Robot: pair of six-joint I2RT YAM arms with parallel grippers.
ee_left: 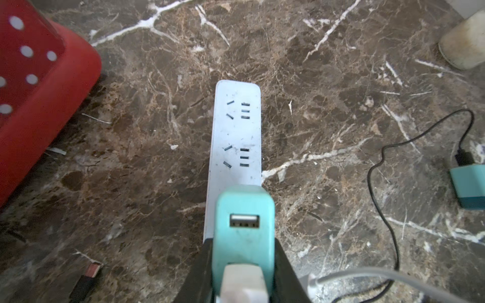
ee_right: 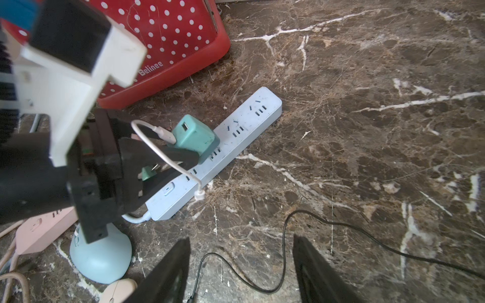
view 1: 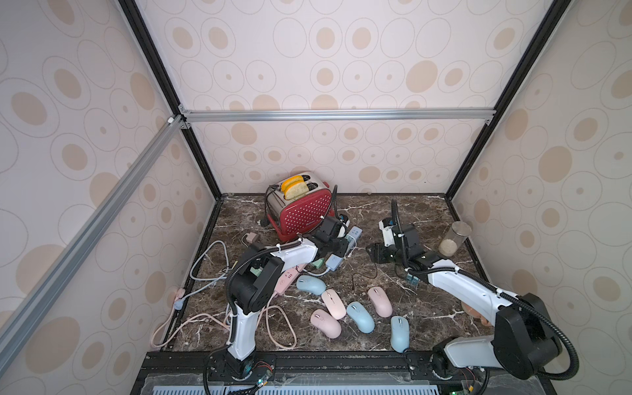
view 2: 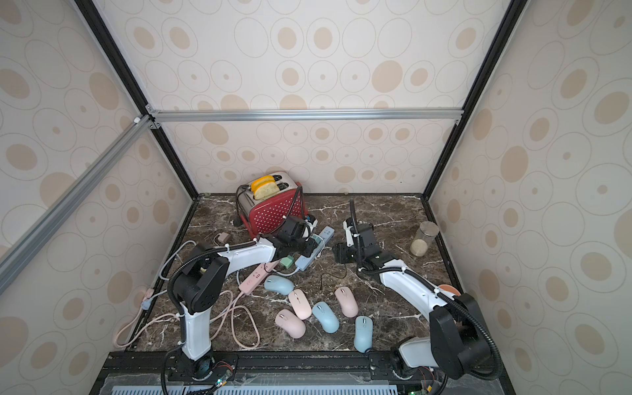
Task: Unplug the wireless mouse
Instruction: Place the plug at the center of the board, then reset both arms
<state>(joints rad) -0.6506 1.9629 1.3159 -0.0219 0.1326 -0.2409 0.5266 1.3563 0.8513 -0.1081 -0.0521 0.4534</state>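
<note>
Flanking a teal USB charger (ee_left: 244, 199) on its two flat sides, the black fingers (ee_left: 203, 262) of the left gripper (ee_left: 242, 244) were pressed against the smooth, round-cornered plastic block, so the charger was grasped. A white cable (ee_right: 147, 136) was plugged into one port of the charger, and its free connector (ee_right: 200, 195) was seen on the marble just beside the strip, touching no mouse. The charger stood on a pale blue power strip (ee_left: 236, 131), a long flat bar with scuffed faces; whether its prongs were seated could not be told.

The right gripper (ee_right: 241, 262) was held with its jaws released and wide apart, nothing between them, above a thin black cable (ee_right: 283, 249) that snaked loose over the table.

Six smooth, oval wireless mice (view 1: 360, 316), three blue and three pink, were clustered near the front of the table, well apart from the charger.

The tabletop (ee_left: 341, 78) was dark brown marble with white veins. A red toaster (ee_right: 170, 39) with white dots was near the strip's far end. Bare marble lay open between the strip and a glass jar (view 1: 455, 239).
</note>
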